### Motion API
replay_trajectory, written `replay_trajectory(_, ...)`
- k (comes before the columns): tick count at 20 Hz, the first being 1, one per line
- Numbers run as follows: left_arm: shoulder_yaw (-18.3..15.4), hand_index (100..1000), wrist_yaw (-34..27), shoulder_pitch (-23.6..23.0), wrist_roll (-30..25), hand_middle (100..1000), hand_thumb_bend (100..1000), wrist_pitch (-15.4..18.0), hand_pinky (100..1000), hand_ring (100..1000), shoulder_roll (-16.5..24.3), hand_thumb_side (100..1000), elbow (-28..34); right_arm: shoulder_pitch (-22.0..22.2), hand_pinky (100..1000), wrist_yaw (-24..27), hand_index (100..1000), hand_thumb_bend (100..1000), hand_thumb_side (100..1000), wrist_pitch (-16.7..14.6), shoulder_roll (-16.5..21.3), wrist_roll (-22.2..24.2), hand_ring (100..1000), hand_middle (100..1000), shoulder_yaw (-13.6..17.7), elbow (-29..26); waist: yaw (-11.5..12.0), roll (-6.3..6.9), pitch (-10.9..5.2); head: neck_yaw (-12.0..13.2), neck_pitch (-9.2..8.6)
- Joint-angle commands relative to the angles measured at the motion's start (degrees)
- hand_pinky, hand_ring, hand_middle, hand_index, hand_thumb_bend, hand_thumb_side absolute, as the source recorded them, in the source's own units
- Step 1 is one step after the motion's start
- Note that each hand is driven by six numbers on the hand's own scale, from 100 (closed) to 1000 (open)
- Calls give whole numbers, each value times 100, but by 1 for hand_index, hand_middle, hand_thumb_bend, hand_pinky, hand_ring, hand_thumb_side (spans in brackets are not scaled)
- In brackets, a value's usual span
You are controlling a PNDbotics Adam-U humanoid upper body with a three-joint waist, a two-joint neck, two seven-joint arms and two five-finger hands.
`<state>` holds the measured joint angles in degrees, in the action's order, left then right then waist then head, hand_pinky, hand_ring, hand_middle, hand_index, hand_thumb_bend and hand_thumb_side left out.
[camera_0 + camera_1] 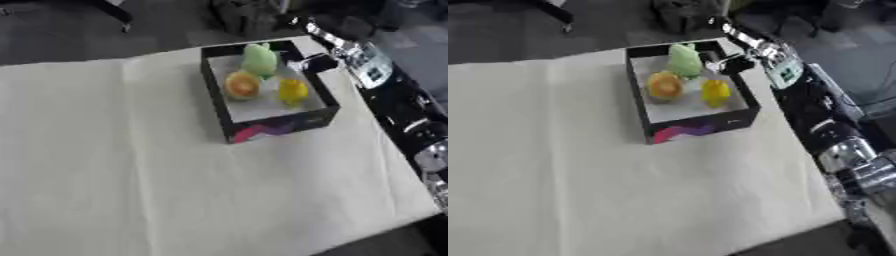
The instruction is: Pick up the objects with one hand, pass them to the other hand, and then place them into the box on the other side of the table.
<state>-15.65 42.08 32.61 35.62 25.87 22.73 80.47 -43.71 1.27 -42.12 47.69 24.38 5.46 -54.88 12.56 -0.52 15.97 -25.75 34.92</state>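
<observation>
Near table: I see only the pale cloth (175, 190) here, with no loose object on it in either view.
Left hand: it shows in no view, so I can say nothing of it.
Right arm: my right arm (833, 135) comes in along the right edge of the table, stretched away from me toward the far side, forearm nearly straight.
Box: the black box (223, 112) stands on the far right part of the cloth, its long axis running away from me, a pink mark on its near wall.
Objects: inside the box lie an orange round thing (242, 84), a yellow thing (293, 91) just beside it, and a green toy (260, 59) at the far end.
Right hand: the right hand (730, 62) is at the far right corner of the box, just beside the green toy; I cannot tell how its fingers stand or whether it touches the toy.
Key relation: the box contents lie to the left of this hand, and only the right arm is near.
Judgement: I think the placing is almost finished, and the hand should next go up clear of the box wall.
</observation>
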Motion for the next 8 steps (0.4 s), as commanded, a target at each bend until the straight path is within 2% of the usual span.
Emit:
replay_trajectory(1,-286,856,-265,-47,57,752,435,-213,758,695,193,456,183,225,1000,1708,1000,100,470,857,-26,666,1000,955,252,-1022,19,-7,-119,356,-16)
replay_trajectory(3,-485,879,-653,-154,43,759,291,-421,759,690,166,622,234,536,1000,2810,1000,100,490,1649,-172,1182,1000,994,536,-1626,31,-8,-119,656,-13)
replay_trajectory(4,-585,891,-885,-205,6,764,207,-528,763,692,140,738,260,697,1000,3172,1000,100,490,1950,-243,1319,1000,1000,686,-1866,41,-8,-120,783,-1)
replay_trajectory(5,-666,901,-1118,-247,-56,767,165,-621,766,694,117,803,295,840,1000,3434,1000,100,487,2201,-307,1368,1000,1000,818,-2066,51,-10,-123,869,15)
replay_trajectory(6,-737,911,-1367,-281,-145,770,153,-713,768,695,89,827,327,967,1000,3621,1000,100,478,2409,-375,1340,1000,1000,936,-2241,61,-12,-127,929,30)
replay_trajectory(8,-869,929,-2066,-330,-409,772,202,-979,769,695,4,792,353,1187,1000,3784,1000,100,470,2696,-530,1135,1000,1000,1144,-2559,82,-14,-141,1002,56)
